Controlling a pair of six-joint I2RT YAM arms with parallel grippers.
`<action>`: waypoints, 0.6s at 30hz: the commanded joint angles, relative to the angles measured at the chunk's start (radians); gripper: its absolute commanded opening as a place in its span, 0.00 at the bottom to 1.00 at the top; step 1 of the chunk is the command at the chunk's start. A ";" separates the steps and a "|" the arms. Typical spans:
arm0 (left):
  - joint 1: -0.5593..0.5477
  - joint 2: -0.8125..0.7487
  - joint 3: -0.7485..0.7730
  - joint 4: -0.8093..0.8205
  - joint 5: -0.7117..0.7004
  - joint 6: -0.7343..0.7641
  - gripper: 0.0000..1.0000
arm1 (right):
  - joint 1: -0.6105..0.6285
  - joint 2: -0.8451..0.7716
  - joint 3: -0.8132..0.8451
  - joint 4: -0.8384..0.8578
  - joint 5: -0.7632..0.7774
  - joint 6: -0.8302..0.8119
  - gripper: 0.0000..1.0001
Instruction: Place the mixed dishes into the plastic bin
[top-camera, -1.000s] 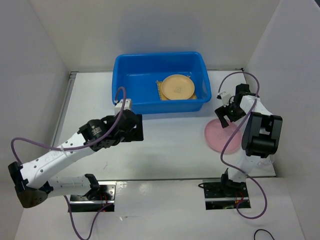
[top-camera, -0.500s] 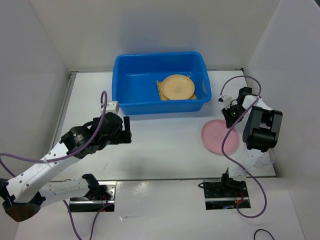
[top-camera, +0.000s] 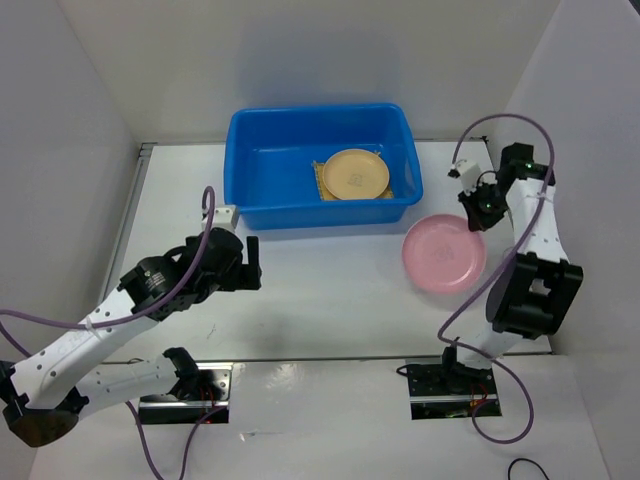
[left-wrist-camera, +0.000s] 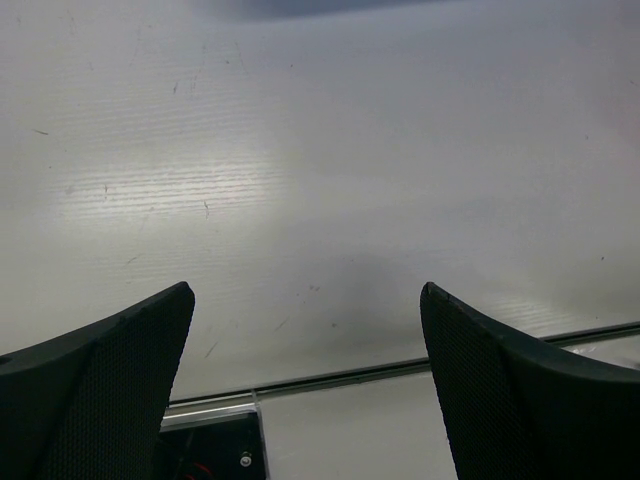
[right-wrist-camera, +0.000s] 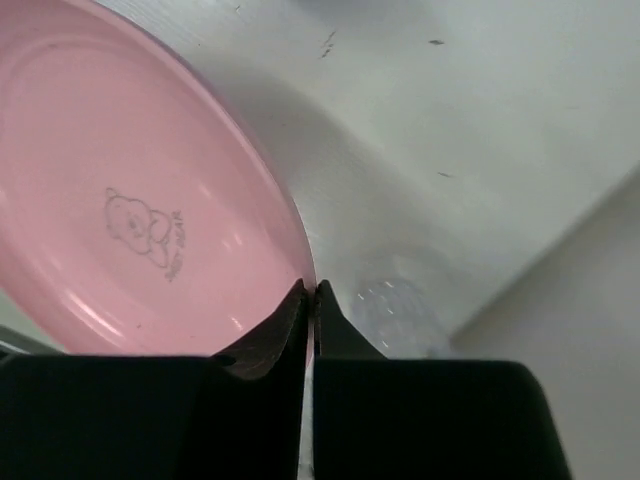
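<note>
One dish is already lying in the plastic bin (top-camera: 300, 212), well off to the left of the right pincer (top-camera: 478, 200) and a little beyond it: the tan-orange plate (top-camera: 355, 172) is sitting on the bamboo mat (top-camera: 319, 182). One dish is being handled. The pink plate (top-camera: 444, 253) is being pinched at its rim by the right pincer, whose jaws are being pressed nearly together on the thin edge. The plate is reaching out from the pincer toward its near-left, over the counter (top-camera: 330, 290). The left pincer (top-camera: 250, 262) is being held wide open with nothing in it, and only bare counter is being shown between its fingers. Since the plate is being gripped by its edge alone, it could be swung or slipped loose. The carry is therefore best done slowly, with the plate raised above the bin's rolled rim before being moved leftward, then lowered close over the tan-orange plate before release. Being round, the plate has no long axis. Its hollow face, printed with a small bear, is being turned upward and appears somewhat tilted; whether its far edge is touching the counter cannot be told.
</note>
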 joint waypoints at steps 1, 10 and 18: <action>0.011 -0.014 -0.012 0.041 -0.007 0.028 1.00 | 0.033 -0.130 0.157 -0.235 -0.025 -0.074 0.00; 0.069 0.004 -0.021 0.073 0.028 0.048 1.00 | 0.358 -0.256 0.374 -0.236 0.046 0.035 0.00; 0.069 0.015 -0.021 0.073 0.019 0.037 1.00 | 0.434 0.172 0.933 -0.225 -0.037 0.219 0.00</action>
